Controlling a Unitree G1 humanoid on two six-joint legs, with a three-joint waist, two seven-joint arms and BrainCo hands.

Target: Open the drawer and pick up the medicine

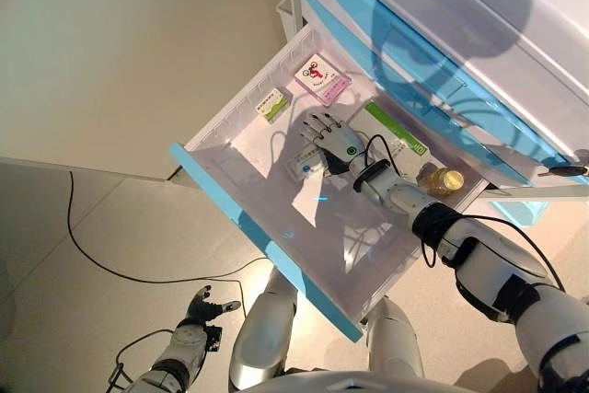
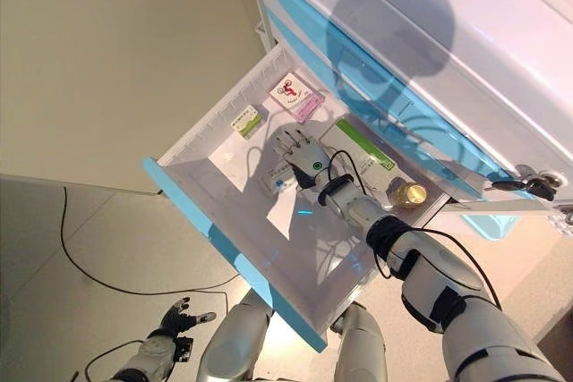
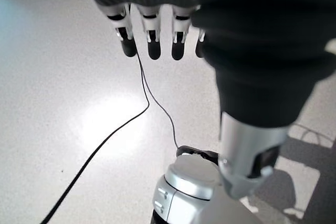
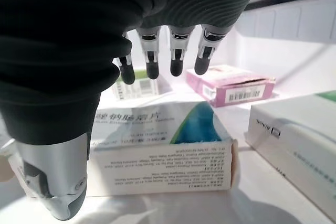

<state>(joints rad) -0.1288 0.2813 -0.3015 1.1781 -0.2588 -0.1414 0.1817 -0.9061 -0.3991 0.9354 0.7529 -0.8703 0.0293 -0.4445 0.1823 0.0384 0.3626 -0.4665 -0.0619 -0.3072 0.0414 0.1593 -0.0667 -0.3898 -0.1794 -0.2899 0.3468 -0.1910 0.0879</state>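
Observation:
The white drawer with a blue front (image 1: 241,219) stands pulled out of the cabinet. My right hand (image 1: 336,141) reaches into it, fingers straight and spread, over a white and blue medicine box (image 1: 301,166). In the right wrist view the fingertips (image 4: 177,66) hover just above that box (image 4: 157,150) and hold nothing. A pink box (image 1: 321,77), a small green and white box (image 1: 272,104), a long green and white box (image 1: 396,130) and a gold-capped bottle (image 1: 444,180) also lie in the drawer. My left hand (image 1: 204,306) hangs low over the floor, open and empty.
The cabinet (image 1: 479,34) with its blue-edged shut drawers rises behind and to the right of the open drawer. A key (image 1: 563,171) sticks out of it at the right. The grey floor (image 1: 83,227) lies to the left, below a plain wall.

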